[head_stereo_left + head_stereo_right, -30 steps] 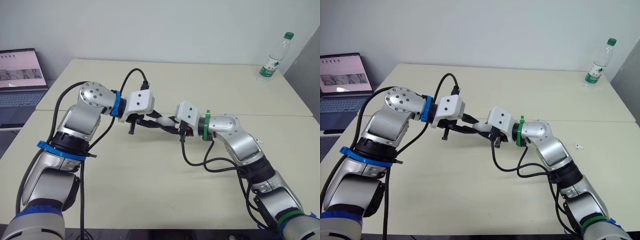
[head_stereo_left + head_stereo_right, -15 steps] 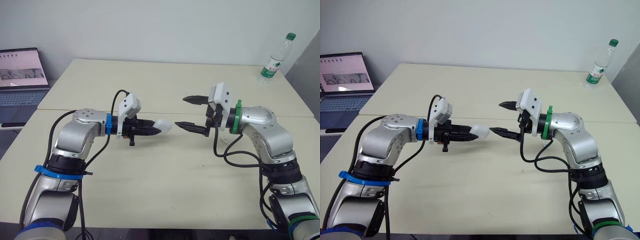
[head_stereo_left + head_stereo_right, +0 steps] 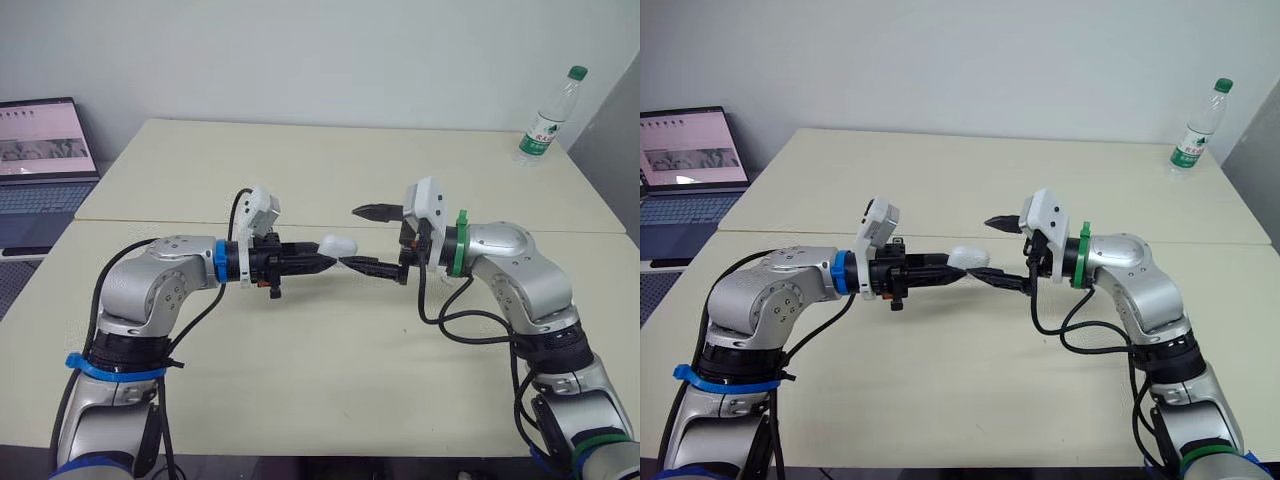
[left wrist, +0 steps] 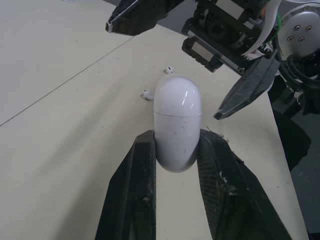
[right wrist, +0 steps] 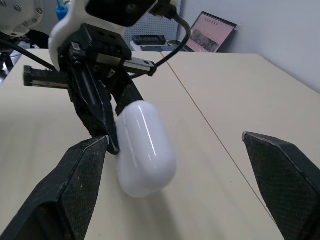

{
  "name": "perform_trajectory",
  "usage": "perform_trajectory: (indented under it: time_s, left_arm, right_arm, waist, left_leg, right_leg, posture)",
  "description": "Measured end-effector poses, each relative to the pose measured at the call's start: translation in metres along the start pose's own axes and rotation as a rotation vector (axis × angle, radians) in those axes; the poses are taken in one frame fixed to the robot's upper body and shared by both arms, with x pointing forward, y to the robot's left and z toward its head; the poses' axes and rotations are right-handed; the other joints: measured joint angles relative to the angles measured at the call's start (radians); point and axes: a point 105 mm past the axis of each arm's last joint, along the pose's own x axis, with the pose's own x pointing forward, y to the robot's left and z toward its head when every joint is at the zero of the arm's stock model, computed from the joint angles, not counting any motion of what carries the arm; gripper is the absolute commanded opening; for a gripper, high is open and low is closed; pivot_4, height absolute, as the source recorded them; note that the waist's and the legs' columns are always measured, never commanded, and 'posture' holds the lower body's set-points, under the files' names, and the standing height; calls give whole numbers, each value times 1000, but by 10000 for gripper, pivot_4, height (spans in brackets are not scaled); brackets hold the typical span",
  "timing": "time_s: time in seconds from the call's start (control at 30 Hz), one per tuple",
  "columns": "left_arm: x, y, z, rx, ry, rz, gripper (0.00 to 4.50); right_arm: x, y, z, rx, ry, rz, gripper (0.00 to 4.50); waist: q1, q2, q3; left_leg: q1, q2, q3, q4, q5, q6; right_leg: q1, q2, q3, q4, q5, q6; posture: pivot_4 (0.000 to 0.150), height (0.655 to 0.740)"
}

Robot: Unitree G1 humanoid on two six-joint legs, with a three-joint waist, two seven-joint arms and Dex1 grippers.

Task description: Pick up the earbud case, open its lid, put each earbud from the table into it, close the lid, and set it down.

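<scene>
A: Where's the case?
B: The case (image 3: 338, 245) is pinched in the left hand (image 3: 325, 263), lid shut, above the tabletop (image 3: 300, 340).
A: And the right hand?
B: The right hand (image 3: 360, 238) gapes wide and empty, one fingertip just beside the case. Two earbuds (image 4: 146, 94) (image 4: 169, 69) lie on the tabletop.
</scene>
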Motion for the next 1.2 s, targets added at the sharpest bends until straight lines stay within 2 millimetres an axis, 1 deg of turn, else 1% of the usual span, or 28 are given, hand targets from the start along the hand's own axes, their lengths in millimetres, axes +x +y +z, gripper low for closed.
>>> perform_trajectory:
  time_s: [0.27, 0.43, 0.63, 0.8, 0.9, 0.97, 1.0, 1.07, 1.1, 1.17, 1.2]
  left_arm:
    - [-2, 1, 1, 0, 3, 8, 7946]
    - [-1, 0, -1, -2, 14, 4, 7946]
    - [2, -3, -4, -6, 20, -19, 7946]
    - [2, 0, -5, -6, 11, 10, 7946]
    - [6, 6, -5, 23, -29, 72, 7946]
    - [8, 17, -1, 82, -74, 172, 7946]
    - [6, 25, 1, 114, -103, 246, 7946]
    - [0, 37, 3, 150, -146, 360, 7946]
    - [-2, 42, 4, 178, -182, 432, 7946]
    - [-3, 46, 1, 196, -235, 531, 7946]
    - [-3, 47, -3, 191, -246, 565, 7946]
  right_arm:
    - [4, -7, 5, -5, -27, -19, 44830]
    - [1, -13, 9, 16, -38, -49, 44830]
    - [-3, -17, 8, 55, -35, -70, 44830]
    - [-11, -20, 7, 63, -20, -76, 44830]
    - [-20, -27, 8, 116, -39, -103, 44830]
    - [-37, -37, -1, 152, 1, -156, 44830]
    - [-49, -43, -9, 168, 37, -197, 44830]
    - [-67, -48, -28, 204, 99, -262, 44830]
    - [-80, -49, -46, 225, 167, -316, 44830]
    - [-103, -46, -85, 284, 291, -406, 44830]
    - [-110, -42, -99, 308, 330, -428, 44830]
  waist:
    - [0, 0, 0]
    - [0, 0, 0]
    - [0, 0, 0]
    - [0, 0, 0]
    - [1, 0, 0]
    - [4, 0, 0]
    - [6, 0, 0]
    - [8, 0, 0]
    - [9, 0, 0]
    - [14, -1, -1]
    - [15, -1, 0]
  left_leg:
    - [0, 0, 0, 0, 0, 0]
    - [0, 0, 0, 0, 0, 0]
    - [0, 0, 0, 0, 0, 0]
    - [0, 0, 0, 0, 0, 0]
    - [0, 0, 0, 0, 0, 0]
    - [0, 0, -1, 0, 0, 0]
    - [1, -1, -1, -1, 0, 0]
    - [1, -1, -1, -1, 0, 0]
    - [2, -1, -1, -1, 0, 0]
    - [2, -2, 0, -1, 0, 1]
    - [2, -2, 0, -1, 0, 1]
  right_leg:
    - [0, 0, 0, 0, 0, 0]
    - [0, 0, 0, 0, 0, 0]
    - [0, 0, 0, 0, 0, 0]
    - [0, 0, 0, 0, 0, 0]
    - [0, -1, 0, -1, 0, 0]
    - [1, -2, -1, -1, 0, 0]
    - [3, -3, -1, -3, 0, 0]
    - [4, -3, -1, -4, 0, 0]
    - [5, -4, -1, -4, 0, 0]
    - [5, -5, -1, -5, 0, 0]
    - [5, -5, 0, -5, 0, 0]
  posture:
    - [1500, 7400]
    - [1500, 7400]
    - [1500, 7400]
    - [1500, 7400]
    - [1500, 7400]
    - [1500, 7400]
    - [1500, 7400]
    - [1500, 7400]
    - [1500, 7400]
    - [1500, 7400]
    - [1500, 7400]
